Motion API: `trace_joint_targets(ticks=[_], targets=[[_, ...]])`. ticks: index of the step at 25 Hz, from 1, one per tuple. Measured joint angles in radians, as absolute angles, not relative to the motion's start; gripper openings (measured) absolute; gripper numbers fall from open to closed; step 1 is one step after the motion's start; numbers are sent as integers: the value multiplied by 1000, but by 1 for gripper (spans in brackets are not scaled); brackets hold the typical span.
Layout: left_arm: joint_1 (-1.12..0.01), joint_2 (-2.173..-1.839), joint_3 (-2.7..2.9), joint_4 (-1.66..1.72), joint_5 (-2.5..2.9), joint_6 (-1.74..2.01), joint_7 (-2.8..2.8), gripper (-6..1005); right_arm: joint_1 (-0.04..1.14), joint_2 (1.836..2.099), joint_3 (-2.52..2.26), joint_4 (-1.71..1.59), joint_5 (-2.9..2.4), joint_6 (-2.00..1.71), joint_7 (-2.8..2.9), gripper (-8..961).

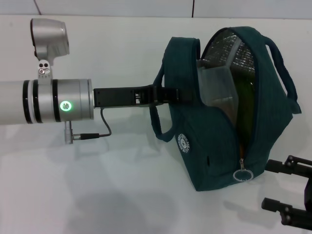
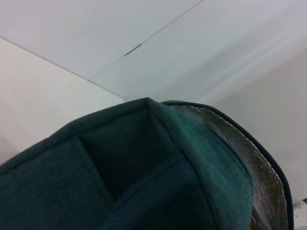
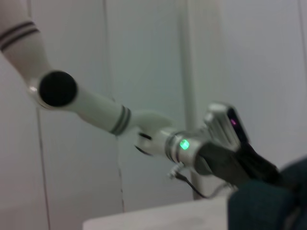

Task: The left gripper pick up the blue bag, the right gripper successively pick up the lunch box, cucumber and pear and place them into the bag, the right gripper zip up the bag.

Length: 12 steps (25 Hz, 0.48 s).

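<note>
The blue bag (image 1: 214, 146) stands on the white table with its mouth open, showing silvery lining. My left gripper (image 1: 168, 95) reaches in from the left and is shut on the bag's near side wall by the handle. The lower part of the left wrist view is filled by the bag's fabric (image 2: 144, 172). Inside the bag lean the clear lunch box (image 1: 217, 83) and, beside it, the green cucumber (image 1: 246, 105). The pear is hidden. The zipper's ring pull (image 1: 243, 174) hangs at the front end of the bag. My right gripper (image 1: 286, 187) hovers open just right of the pull, holding nothing.
The white table (image 1: 97, 195) stretches out in front of and left of the bag. A cable (image 1: 92, 135) hangs under the left wrist. The right wrist view shows the left arm (image 3: 144, 129) and a corner of the bag (image 3: 268, 206).
</note>
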<state>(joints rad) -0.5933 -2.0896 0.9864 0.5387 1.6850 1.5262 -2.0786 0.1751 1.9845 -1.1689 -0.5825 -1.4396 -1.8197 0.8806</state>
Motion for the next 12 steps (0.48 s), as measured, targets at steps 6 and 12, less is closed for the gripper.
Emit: trace_joint_targets(ticks=[6,12], targets=[[-594,-2091,986,540,1685,1526,-2079,43,203,1973,-1168,-491,-1445,-1748,873,657],[-600,-2090,986,542,1684,1526,-2079,44,212,1980,-1173,-474,-1451,-1657,880,656]])
